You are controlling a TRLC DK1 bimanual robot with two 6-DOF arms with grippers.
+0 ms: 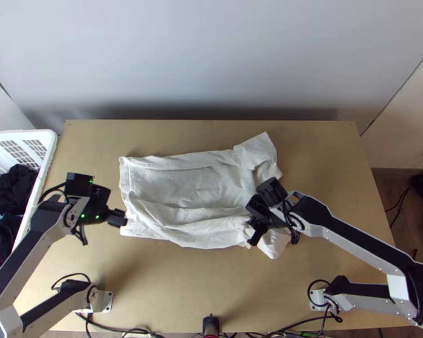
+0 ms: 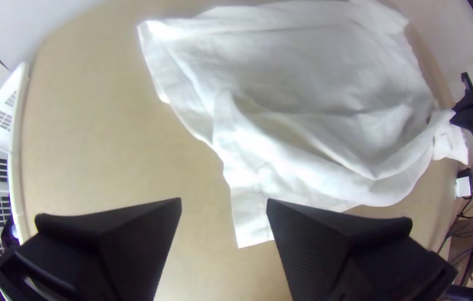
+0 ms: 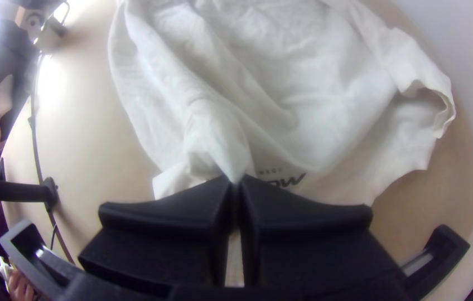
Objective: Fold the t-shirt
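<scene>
The t-shirt (image 1: 189, 188) lies on the bench (image 1: 172, 287) between the two end effectors, its body mostly spread, with long loose folds running from near the left end effector (image 1: 121, 218) toward the right end effector (image 1: 251, 224). The left one stands wide, its fingers (image 2: 136, 228) well parted, with nothing gripped; a lower corner of the cloth lies just beside one of them. The right one is closed on a bunched pinch of the t-shirt, drawn up to its fingertips. Beyond it, farther from the arms' bases, a sleeve (image 1: 256, 151) lies out flat; another part of the cloth shows dark print (image 3: 289, 181) right by its fingers. On the left end effector's outer side, a white basket (image 1: 49, 155) holds dark clothes (image 1: 20, 188).
</scene>
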